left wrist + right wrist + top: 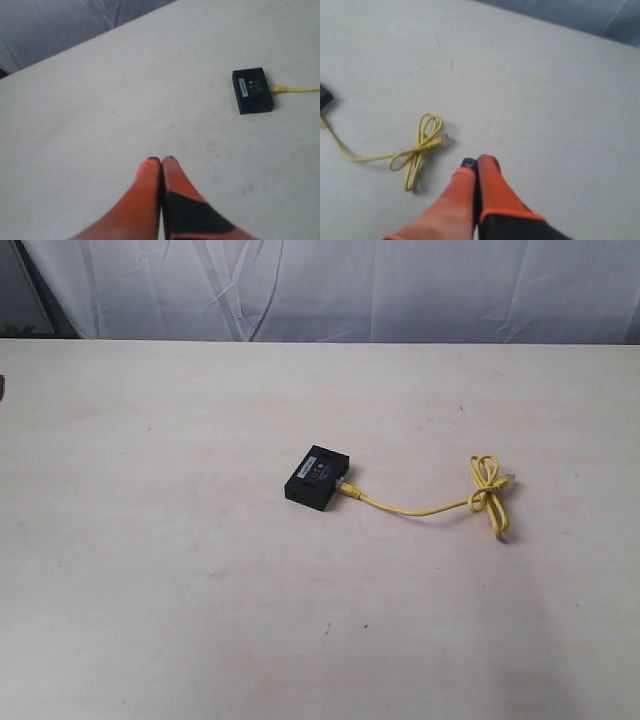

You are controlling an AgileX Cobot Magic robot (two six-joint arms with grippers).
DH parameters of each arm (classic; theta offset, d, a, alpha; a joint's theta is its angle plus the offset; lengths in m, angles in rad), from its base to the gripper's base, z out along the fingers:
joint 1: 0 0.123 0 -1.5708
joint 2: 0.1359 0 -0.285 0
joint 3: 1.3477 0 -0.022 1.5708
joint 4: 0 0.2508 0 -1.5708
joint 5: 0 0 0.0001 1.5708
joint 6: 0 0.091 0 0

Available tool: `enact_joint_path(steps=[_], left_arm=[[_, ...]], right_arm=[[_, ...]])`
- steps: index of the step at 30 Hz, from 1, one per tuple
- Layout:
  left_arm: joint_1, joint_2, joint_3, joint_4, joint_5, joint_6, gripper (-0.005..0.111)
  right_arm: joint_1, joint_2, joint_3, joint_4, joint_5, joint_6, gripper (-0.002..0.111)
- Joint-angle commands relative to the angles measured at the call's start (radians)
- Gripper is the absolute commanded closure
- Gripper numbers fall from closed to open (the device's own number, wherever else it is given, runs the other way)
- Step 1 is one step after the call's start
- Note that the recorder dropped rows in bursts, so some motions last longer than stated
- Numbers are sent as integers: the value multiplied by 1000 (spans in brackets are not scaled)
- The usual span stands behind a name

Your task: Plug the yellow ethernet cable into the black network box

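Observation:
The black network box (pixel 317 477) lies flat near the middle of the table, also seen in the left wrist view as the box (pixel 252 90). One plug of the yellow ethernet cable (pixel 425 509) sits at the box's right side; whether it is fully seated I cannot tell. The cable runs right to a looped bundle (pixel 488 495), which shows in the right wrist view as the bundle (pixel 417 150). My left gripper (pixel 161 161) is shut and empty, well short of the box. My right gripper (pixel 477 162) is shut and empty, high above the table. Only a sliver of my left gripper shows in the exterior view.
A pale tabletop (pixel 150 570) spreads all around the box and cable. A grey-white wrinkled cloth backdrop (pixel 330 290) hangs behind the table's far edge.

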Motion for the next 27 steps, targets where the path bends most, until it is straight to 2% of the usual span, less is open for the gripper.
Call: enact_joint_path(steps=[1, 10, 13, 22, 27], left_arm=[[0, -159, 107, -11, -118, -25, 107], [0, -474, 318, -55, -316, -25, 107], [0, -544, 349, -98, -365, -25, 107], [0, -635, 447, -193, -550, -25, 107], [0, -635, 460, -202, -556, -25, 107]], right_arm=[[-3, -195, 160, 82, -200, 3, 108], [-3, -564, 470, 101, -501, 0, 108], [-3, -647, 547, 101, -563, -7, 108], [-3, -859, 753, 165, -744, -7, 108], [-3, -880, 846, 190, -767, -2, 108]])
